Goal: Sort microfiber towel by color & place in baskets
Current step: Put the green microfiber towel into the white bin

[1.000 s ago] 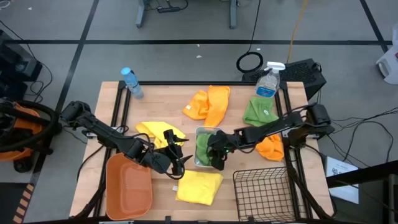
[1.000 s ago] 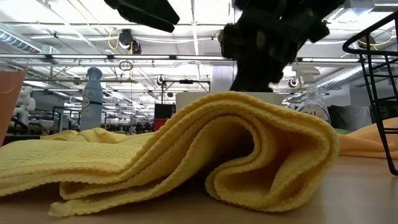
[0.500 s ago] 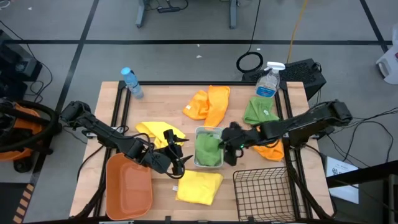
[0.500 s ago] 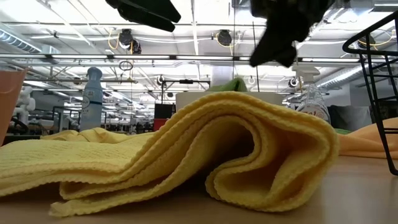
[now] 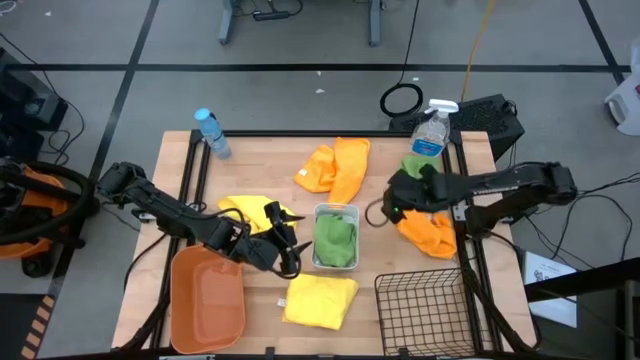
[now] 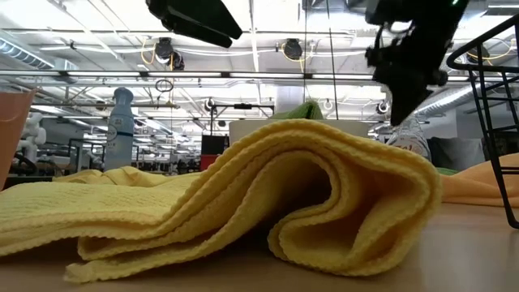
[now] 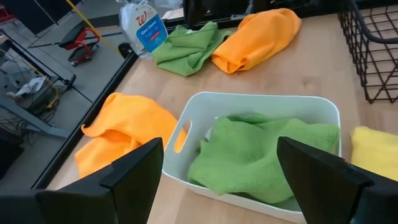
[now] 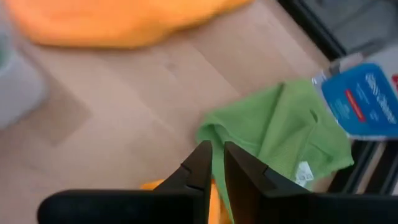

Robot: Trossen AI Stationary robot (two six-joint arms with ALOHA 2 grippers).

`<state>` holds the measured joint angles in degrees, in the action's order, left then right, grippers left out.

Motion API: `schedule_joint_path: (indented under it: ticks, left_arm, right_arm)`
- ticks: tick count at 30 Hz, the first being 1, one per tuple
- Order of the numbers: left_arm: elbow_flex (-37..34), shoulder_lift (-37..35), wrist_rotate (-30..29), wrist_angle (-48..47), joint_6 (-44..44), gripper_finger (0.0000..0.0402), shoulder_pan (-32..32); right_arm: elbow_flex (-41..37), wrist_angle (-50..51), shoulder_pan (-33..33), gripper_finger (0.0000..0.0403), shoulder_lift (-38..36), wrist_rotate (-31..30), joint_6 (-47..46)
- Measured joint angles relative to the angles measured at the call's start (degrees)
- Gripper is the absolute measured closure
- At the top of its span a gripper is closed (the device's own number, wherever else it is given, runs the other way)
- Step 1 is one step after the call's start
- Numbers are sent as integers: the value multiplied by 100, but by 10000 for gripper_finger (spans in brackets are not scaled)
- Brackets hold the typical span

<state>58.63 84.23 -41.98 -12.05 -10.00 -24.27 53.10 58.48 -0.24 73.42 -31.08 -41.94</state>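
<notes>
The white bin (image 5: 335, 210) stands mid-table with a green towel (image 5: 337, 240) inside it. My left gripper (image 5: 283, 245) hovers open just left of the bin; its wrist view shows the bin (image 7: 261, 99) and towel (image 7: 261, 155) ahead between its fingers. My right gripper (image 5: 395, 200) is shut and empty, over bare wood right of the bin. It points at a second green towel (image 8: 280, 130) that lies flat by the spray bottle (image 5: 430, 135). The orange tub (image 5: 207, 295) and the black wire basket (image 5: 420, 310) sit at the near edge.
Two yellow towels lie on the table, one folded near the front (image 5: 320, 298) and one left of the bin (image 5: 245, 210). Orange towels (image 5: 430, 232) lie at the far middle (image 5: 335, 168) and under the right arm. A water bottle (image 5: 212, 133) stands at the far left.
My right gripper has pulled back from over the white bin toward the table's right and far side, ending near the green towel by the spray bottle. The green towel it hovered over now lies uncovered in the bin.
</notes>
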Motion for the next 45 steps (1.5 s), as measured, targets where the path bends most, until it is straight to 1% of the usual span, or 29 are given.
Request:
schedule_joint_path:
  ticks: [5, 8, 10, 14, 19, 22, 24, 26, 29, 33, 36, 40, 45]
  left_arm:
    - [0, 0, 0, -23, -17, 85, 20]
    - [0, 31, 0, -47, -19, 85, 21]
    - [0, 88, 0, -47, -16, 85, 20]
    - [-4, 240, 2, 3, -13, 85, 64]
    - [-4, 280, 0, 16, -10, 85, 72]
    - [-4, 282, 2, 74, -6, 85, 66]
    - [-4, 280, 0, 146, -6, 85, 68]
    - [-4, 280, 10, 116, -6, 85, 68]
    - [-4, 280, 67, 125, -6, 85, 68]
    - [-4, 280, 85, 122, -6, 85, 68]
    - [-4, 280, 85, 121, 33, 85, 68]
    - [-4, 280, 85, 122, 35, 85, 68]
    - [-4, 280, 85, 125, 29, 85, 68]
  right_arm:
    - [-146, 41, -886, 357, 232, 363, 193]
    - [-284, 24, -1348, 327, 329, 717, 261]
    - [-394, 34, -1553, 296, 377, 855, 367]
    - [-638, 18, -1822, 215, 425, 627, 436]
    - [-819, -182, -1960, 118, 421, 581, 400]
    - [-1029, -502, -2092, 84, 422, 400, 526]
    - [-1211, -815, -2269, 74, 422, 451, 729]
    - [-1387, -1212, -2446, 73, 422, 767, 923]
    - [-1615, -1702, -2611, 82, 422, 1165, 1085]
    - [-1765, -1962, -2644, 101, 422, 1348, 1262]
    - [-1847, -2054, -2646, 122, 426, 1342, 1330]
    - [-2029, -2332, -2714, 172, 472, 1327, 1330]
    - [-2076, -2497, -2716, 271, 590, 1262, 1315]
